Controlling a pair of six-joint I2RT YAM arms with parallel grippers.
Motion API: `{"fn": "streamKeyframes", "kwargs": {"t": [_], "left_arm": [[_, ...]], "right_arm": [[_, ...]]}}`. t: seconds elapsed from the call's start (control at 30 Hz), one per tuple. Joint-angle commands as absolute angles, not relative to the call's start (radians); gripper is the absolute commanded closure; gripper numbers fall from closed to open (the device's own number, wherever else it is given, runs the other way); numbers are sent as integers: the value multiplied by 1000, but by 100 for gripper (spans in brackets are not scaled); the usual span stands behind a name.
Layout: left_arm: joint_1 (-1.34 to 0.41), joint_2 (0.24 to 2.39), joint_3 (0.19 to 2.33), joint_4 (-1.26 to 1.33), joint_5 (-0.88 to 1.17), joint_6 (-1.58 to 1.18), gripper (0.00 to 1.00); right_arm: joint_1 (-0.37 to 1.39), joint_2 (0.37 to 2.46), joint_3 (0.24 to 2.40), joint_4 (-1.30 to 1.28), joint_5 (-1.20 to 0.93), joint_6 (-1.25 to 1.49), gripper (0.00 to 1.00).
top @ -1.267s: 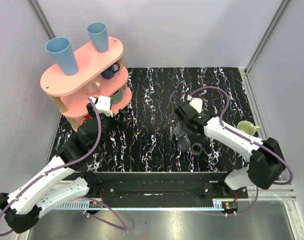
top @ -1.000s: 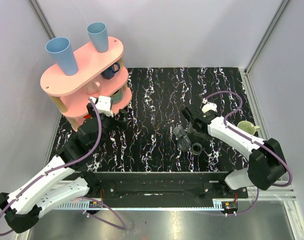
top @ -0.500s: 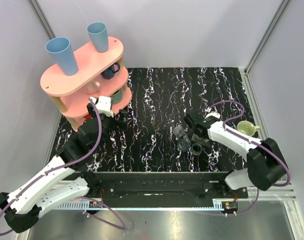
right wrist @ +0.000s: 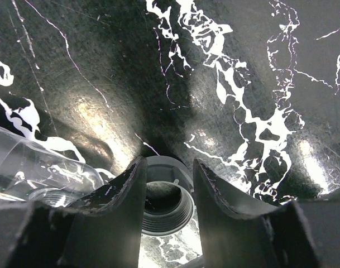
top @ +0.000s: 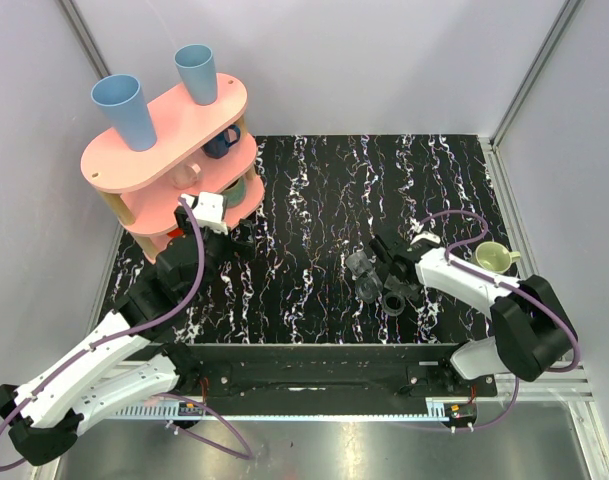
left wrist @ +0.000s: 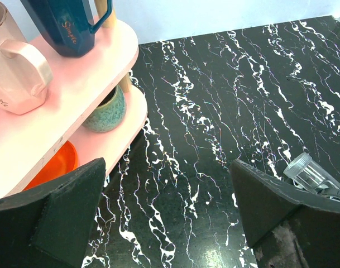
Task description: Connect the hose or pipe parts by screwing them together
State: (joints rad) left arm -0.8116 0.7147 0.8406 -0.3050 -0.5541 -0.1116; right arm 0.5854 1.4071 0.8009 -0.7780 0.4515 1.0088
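Two pipe parts, both on the black marbled mat [top: 314, 190], at about 4 o'clock from its centre.

Item 1: tubular coupling [top: 364, 275], see-through grey, lying on its side. In the right wrist view it sits at 9 o'clock of the nut, close beside it; whether the two touch cannot be told.

Item 2: threaded nut [right wrist: 165, 207], grey, ring-like, standing with its bore facing up and its outer thread showing. In the overhead view it lies at 4 o'clock of the coupling.

Item 3: right gripper [top: 395, 287], lowered over the nut. Its jaws are partly closed, one finger [right wrist: 116, 195] at 9 o'clock of the nut and the other at 3 o'clock, at or just off its sides. Whether they press on it cannot be told. The nut sits on the mat.

Item 4: left gripper [left wrist: 167, 173], jaws spread wide and holding nothing, above bare mat at 4 o'clock of the shelf and well apart from both parts.

Item 5: pink three-tier shelf [top: 134, 160], at 10 o'clock of the mat. Two blue cups [top: 119, 110] stand upright on its top. One navy mug [left wrist: 66, 22] and one pink mug [left wrist: 16, 67] sit on the middle tier. One teal bowl [left wrist: 105, 109] and one orange plate [left wrist: 55, 167] sit on the tier below.

Item 6: cream cup [top: 496, 256], upright, at 3 o'clock of the right gripper, near the mat's right edge.
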Motion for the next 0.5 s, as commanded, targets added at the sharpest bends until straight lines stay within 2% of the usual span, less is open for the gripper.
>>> {"fn": "streamKeyframes", "kwargs": {"t": [0.0, 0.23, 0.47], "left_arm": [[-818, 713, 836, -265, -583, -95, 2], [-821, 715, 836, -264, -583, -95, 2], [-819, 718, 838, -262, -583, -95, 2]], "right_arm": [[578, 1379, 793, -758, 474, 1035, 54], [580, 1325, 857, -841, 528, 1008, 50], [578, 1238, 813, -856, 425, 1002, 50]]}}
